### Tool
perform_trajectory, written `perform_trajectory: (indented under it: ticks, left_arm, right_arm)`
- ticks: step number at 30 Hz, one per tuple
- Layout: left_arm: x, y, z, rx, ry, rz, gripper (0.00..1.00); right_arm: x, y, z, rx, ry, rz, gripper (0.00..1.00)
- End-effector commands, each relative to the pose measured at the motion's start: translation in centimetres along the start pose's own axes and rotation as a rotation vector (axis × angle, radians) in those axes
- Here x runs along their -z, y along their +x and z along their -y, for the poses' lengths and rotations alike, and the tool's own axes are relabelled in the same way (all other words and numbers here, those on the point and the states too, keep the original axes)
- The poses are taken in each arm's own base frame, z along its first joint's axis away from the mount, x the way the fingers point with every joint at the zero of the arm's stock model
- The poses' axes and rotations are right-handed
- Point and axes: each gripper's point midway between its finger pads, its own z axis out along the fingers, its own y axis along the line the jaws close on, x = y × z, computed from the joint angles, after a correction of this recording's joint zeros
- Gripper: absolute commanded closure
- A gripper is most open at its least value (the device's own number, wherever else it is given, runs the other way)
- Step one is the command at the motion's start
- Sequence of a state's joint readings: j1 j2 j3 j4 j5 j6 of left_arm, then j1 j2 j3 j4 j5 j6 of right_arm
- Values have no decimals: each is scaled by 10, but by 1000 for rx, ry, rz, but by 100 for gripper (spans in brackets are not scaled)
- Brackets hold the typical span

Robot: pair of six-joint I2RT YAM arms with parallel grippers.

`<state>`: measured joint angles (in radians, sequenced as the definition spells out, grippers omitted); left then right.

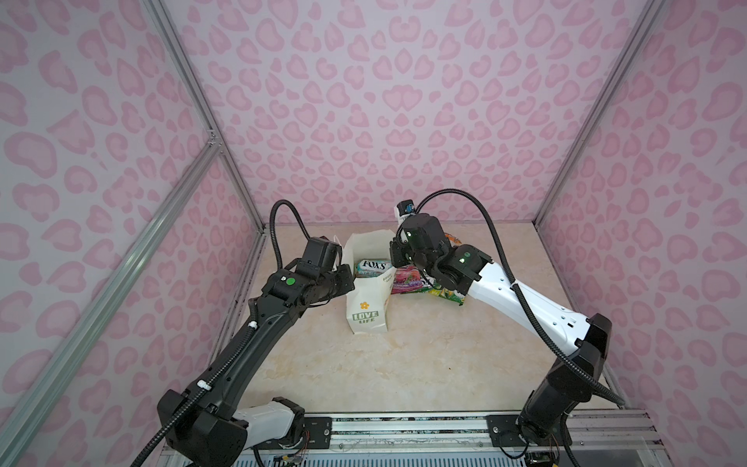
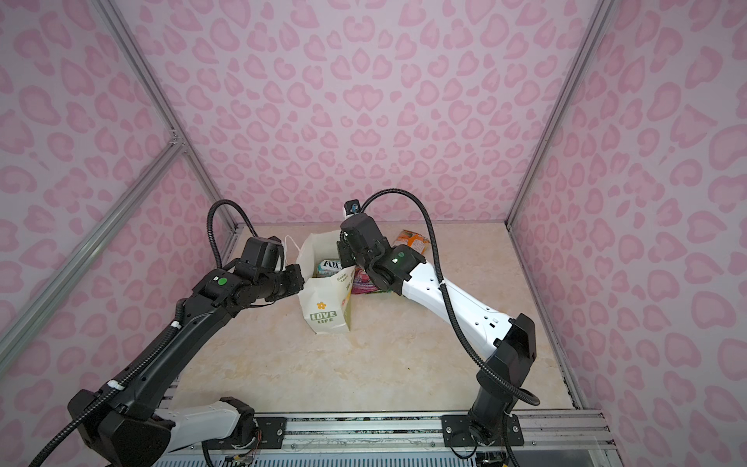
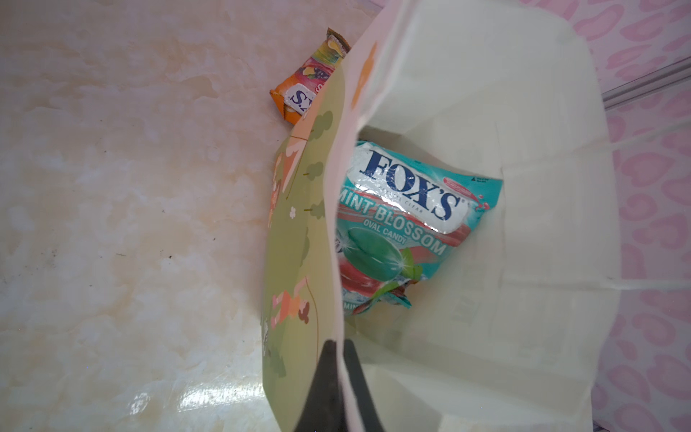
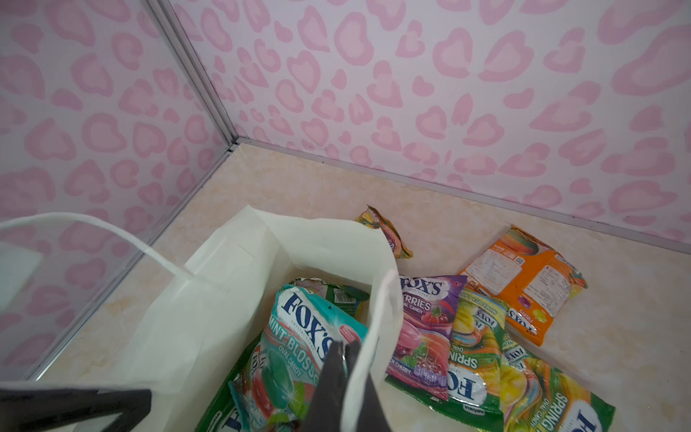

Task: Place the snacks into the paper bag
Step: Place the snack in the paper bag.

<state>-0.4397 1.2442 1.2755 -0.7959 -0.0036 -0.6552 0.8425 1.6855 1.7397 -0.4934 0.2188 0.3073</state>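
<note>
An upright paper bag [image 1: 366, 311] stands on the bench [image 1: 404, 364], with a teal snack [image 3: 404, 209] inside. The left gripper [image 3: 338, 346], at the bag's 9 o'clock, pinches the rim, likely to hold the mouth open. The right gripper [image 4: 344, 348], at 3 o'clock, is closed by the rim, and other packets [image 4: 475, 336] lie beyond it.

Green block letters reading "LOVE LIFE" are printed on the front of the paper bag [image 1: 366, 323]. On the teal packet [image 3: 407, 224] inside it, "FOX'S", "MINT BLOSSOM" and "OVAL CANDY" can be read. Beside the bag, toward the far edge of the table [image 4: 486, 209], "FOX'S" and "OVAL CANDY" are seen on a purple packet [image 4: 426, 325], "FOX'S" and "SPRING" on a green packet [image 4: 476, 359], and "FOX'S" on an orange packet [image 4: 523, 291], whose small print is too fine to read.
</note>
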Motion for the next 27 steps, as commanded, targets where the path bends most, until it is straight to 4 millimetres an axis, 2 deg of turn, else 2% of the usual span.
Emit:
perform_trajectory:
  ticks: [1,3,6,8,12,14,16,19,20,23,27]
  left_arm:
    - [1,1,-13,10,-60,14,97]
    - [-1,4,-14,10,-74,-7,97]
    - [6,1,-13,10,-72,26,97]
    - [7,-2,-16,12,-82,59,97]
    - [-3,2,-23,5,-141,14,98]
    - [-3,3,-23,8,-132,22,98]
    - [-1,2,-25,8,-138,36,97]
    - [0,2,-26,3,-145,39,97]
    - [0,2,-26,3,-144,39,97]
    - [1,2,-29,2,-156,41,97]
    - [1,4,-32,1,-170,40,97]
  right_arm:
    - [9,-16,-13,-1,-74,63,100]
    - [14,-17,-19,-5,-117,74,100]
    - [17,-16,-24,-15,-156,88,100]
    - [12,-11,-23,-12,-154,81,100]
    - [4,-4,-21,-18,-154,53,99]
    - [3,-1,-21,-18,-152,49,90]
    - [3,2,-17,-19,-145,42,66]
    - [5,4,-12,-20,-147,26,37]
    - [8,3,-11,-19,-146,26,31]
    - [21,-1,-1,-16,-135,44,18]
    - [46,-8,21,-43,-135,71,12]
